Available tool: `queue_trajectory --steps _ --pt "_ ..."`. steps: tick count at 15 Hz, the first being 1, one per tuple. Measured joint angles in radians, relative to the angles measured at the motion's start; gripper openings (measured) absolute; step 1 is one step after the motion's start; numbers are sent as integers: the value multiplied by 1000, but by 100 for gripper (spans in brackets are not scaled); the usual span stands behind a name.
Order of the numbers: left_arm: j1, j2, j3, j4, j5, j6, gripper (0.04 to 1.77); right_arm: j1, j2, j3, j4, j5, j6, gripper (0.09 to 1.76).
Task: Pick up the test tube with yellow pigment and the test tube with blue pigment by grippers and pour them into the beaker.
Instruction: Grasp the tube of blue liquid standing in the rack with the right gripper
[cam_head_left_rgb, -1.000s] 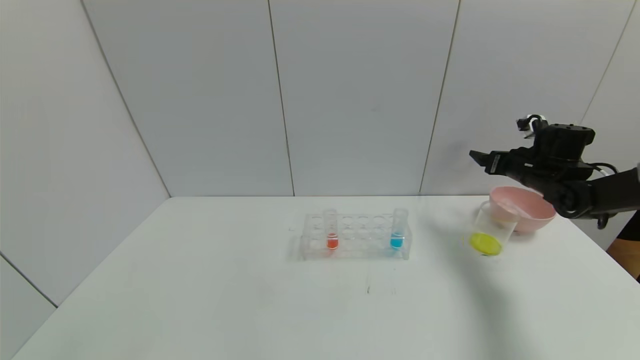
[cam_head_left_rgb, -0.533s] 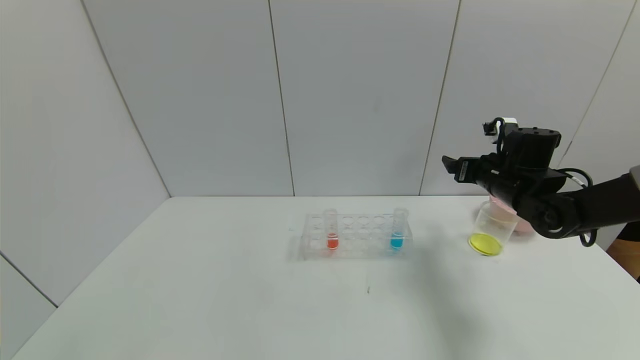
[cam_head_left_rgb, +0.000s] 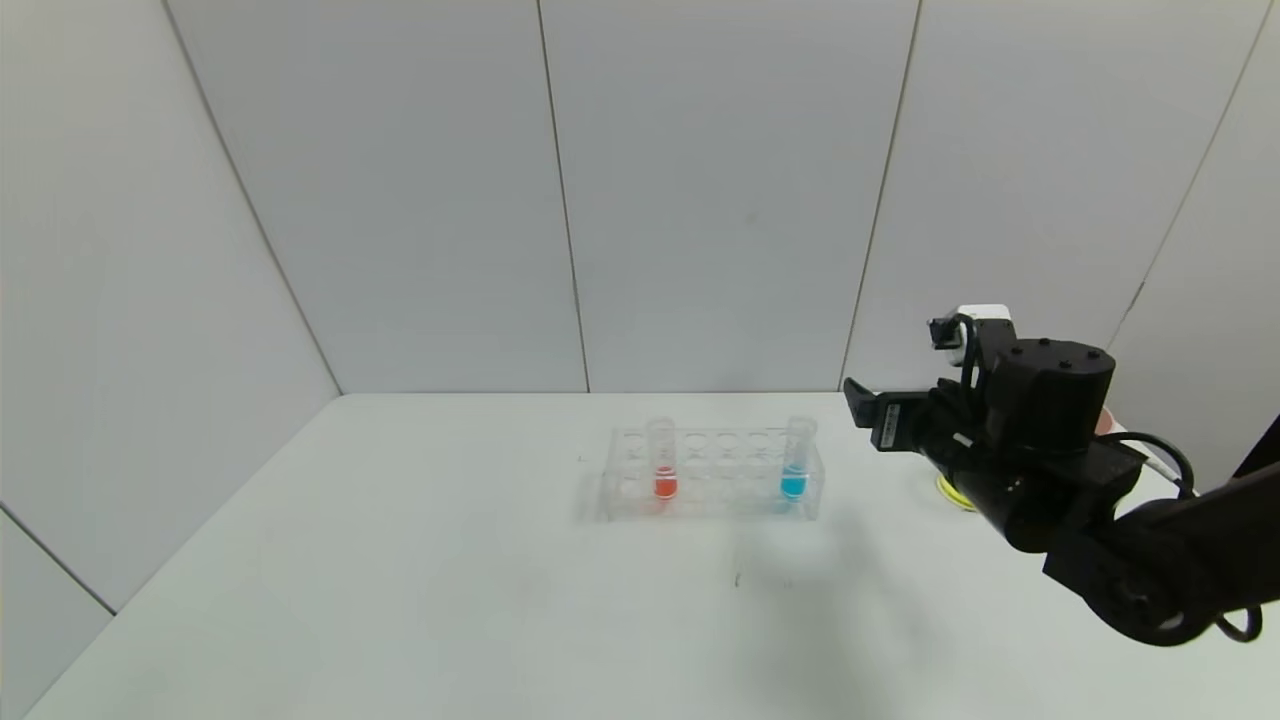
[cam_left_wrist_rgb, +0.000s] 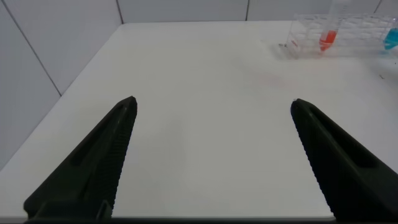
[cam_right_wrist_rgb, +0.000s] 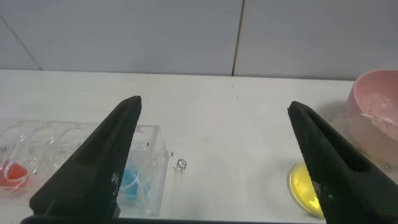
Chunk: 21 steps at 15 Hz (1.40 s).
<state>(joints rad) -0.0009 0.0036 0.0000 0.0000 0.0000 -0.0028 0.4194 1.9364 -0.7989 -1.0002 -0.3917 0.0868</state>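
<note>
Right gripper hovers above the table, jaws spread wide and holding nothing; the right wrist view shows both fingers apart with bare tabletop between them. The test tube with blue pigment stands upright, long axis vertical, in the right end of the clear tube rack, just left of and below the gripper tips; in the right wrist view its blue end sits near one finger. The right arm is plainly the nearer one. The left gripper is parked well off to the left, jaws also wide, the rack far across the table from it. A red-tinted tube stands at the rack's left end. The beaker, with yellow liquid pooled in its bottom, sits right of the rack beside a pink bowl; the head view hides most of it behind the arm. The test tube with yellow pigment is not seen anywhere. Judgement: the yellow pour looks done, and the blue tube is next, calling for a short reach left and down onto the tube's upper end. White table, matte and bare; grey panelled walls close behind.
</note>
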Motion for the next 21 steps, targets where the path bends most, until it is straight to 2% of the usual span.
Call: queue_trajectory --steps 2,5,7,11,18,21 --pt "0 0 0 0 0 0 176 59 -17 63 -37 -74 3 169" --pt "0 0 0 0 0 0 176 127 -12 112 -115 -93 21 170" --pt "0 0 0 0 0 0 176 162 5 131 -149 -100 22 170" --pt "1 0 0 0 0 0 176 209 59 136 -186 -195 24 170" --pt "0 0 0 0 0 0 176 229 142 120 -225 -205 24 170" --pt "0 0 0 0 0 0 176 220 173 76 -225 -205 24 170"
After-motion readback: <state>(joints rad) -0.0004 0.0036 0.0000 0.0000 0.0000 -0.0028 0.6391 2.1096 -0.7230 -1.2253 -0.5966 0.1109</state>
